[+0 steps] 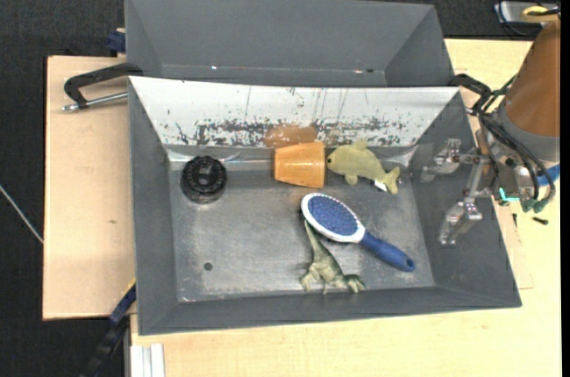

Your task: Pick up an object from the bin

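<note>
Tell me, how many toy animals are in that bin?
2. A pale yellow fish lies at the back beside the orange cup; a green dinosaur lies near the front, partly under the blue brush. None seems hidden.

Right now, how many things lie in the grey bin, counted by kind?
Toy animals: 2, a yellowish fish and a green dinosaur
Cup: 1, orange
Brush: 1, blue and white
Round black cap: 1
Total: 5

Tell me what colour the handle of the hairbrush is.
The hairbrush handle is blue, like its bristle pad; the camera view shows it best.
</note>
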Action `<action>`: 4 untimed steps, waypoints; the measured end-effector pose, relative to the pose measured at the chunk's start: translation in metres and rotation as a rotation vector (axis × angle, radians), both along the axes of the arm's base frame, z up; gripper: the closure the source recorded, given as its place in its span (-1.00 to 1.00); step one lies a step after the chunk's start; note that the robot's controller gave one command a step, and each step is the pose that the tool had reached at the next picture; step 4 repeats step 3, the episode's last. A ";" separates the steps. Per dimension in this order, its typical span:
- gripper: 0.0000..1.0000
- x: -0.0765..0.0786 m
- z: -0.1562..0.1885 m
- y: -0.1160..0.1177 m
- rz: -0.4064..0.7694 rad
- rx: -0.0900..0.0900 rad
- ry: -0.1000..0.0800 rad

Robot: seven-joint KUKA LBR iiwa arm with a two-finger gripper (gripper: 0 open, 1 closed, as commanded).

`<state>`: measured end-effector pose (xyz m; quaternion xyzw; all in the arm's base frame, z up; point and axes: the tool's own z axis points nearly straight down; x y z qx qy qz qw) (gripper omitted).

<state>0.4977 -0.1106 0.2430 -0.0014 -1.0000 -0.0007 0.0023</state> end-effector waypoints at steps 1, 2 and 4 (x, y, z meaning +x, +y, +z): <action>-1.00 0.004 -0.162 0.027 -0.005 0.002 0.003; 1.00 0.007 -0.157 0.026 -0.006 -0.001 -0.006; 1.00 0.023 -0.034 0.034 -0.052 -0.002 -0.019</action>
